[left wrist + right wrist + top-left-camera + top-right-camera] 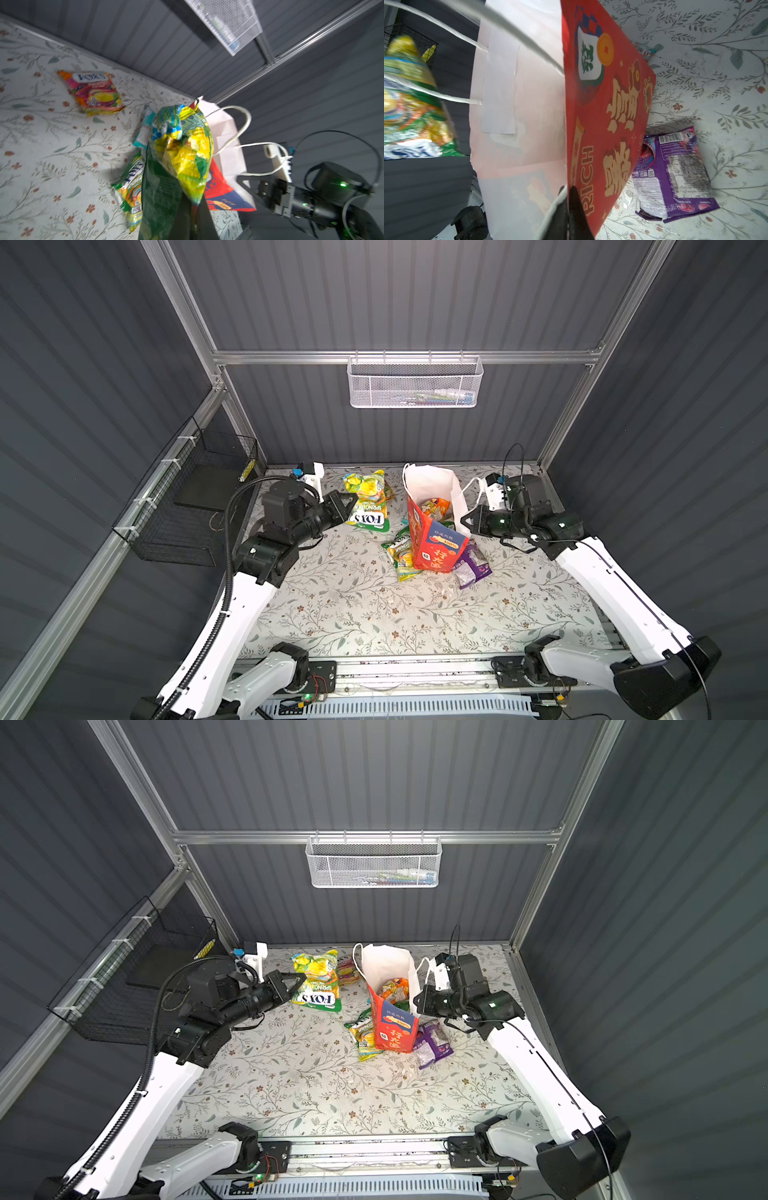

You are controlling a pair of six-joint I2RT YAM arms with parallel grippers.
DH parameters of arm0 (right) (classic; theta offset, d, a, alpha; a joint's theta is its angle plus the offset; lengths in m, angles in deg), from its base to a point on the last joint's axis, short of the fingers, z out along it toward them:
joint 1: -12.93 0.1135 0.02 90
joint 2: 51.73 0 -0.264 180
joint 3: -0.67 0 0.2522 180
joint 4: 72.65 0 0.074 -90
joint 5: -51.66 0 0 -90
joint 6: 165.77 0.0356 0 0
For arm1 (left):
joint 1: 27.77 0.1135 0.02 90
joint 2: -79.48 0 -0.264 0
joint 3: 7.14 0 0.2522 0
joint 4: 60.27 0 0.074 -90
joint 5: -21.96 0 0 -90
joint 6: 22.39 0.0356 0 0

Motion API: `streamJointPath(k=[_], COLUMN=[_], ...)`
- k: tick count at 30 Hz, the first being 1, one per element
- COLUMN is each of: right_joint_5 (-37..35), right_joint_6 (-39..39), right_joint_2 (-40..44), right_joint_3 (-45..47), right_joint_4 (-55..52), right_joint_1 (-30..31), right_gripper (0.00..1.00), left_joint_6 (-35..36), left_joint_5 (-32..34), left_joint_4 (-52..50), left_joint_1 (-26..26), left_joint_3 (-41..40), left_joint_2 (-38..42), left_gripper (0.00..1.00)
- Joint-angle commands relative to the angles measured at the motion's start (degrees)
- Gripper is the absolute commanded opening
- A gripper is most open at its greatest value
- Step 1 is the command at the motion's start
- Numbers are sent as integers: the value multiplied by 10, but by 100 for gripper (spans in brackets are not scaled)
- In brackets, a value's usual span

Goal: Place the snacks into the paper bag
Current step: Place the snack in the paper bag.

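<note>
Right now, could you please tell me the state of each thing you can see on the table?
Left gripper: shut on the green packet.
Green packet: held off the table.
Right gripper: shut on the paper bag rim.
Paper bag: upright, open, holding some snacks.
Purple packet: lying beside the bag.
Second green packet: lying beside the bag.
Orange packet: lying flat on the table.

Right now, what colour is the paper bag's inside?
White; the paper bag shows it best in a top view.

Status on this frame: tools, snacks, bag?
Left tool shut on green-yellow packet, left of the bag. Right tool shut on bag rim. Bag upright, packets inside; purple packet on table beside it. Mouth clear.
</note>
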Motion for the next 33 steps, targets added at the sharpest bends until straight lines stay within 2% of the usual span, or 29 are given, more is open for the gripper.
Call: streamJointPath(k=[1, 6, 10, 14, 19, 22, 33], right_joint_5=[7, 28, 29, 28, 31, 28, 19], right_joint_6=[-4, -1, 2, 5, 7, 12, 27], right_joint_2=[-1, -11, -14, -18, -23, -19, -8], right_joint_3=[-24, -27, -32, -33, -33, -30, -22], right_joint_4=[4, 6, 7, 11, 9, 14, 25], right_joint_1=[1, 1, 1, 1, 1, 1, 1], right_gripper=[0, 0, 0, 0, 0, 0, 0], left_joint_6=[-6, -2, 24, 34, 97, 125, 153], left_joint_5=[-42, -38, -16, -15, 65, 143, 316], left_joint_4=[49, 65, 66, 75, 14, -23, -75], left_joint_1=[-6, -28, -99, -144, -216, -246, -321], left_joint_3=[60, 149, 218, 264, 349, 371, 375], left_joint_2=[3, -40, -105, -174, -274, -310, -348], left_gripper=[0, 0, 0, 0, 0, 0, 0])
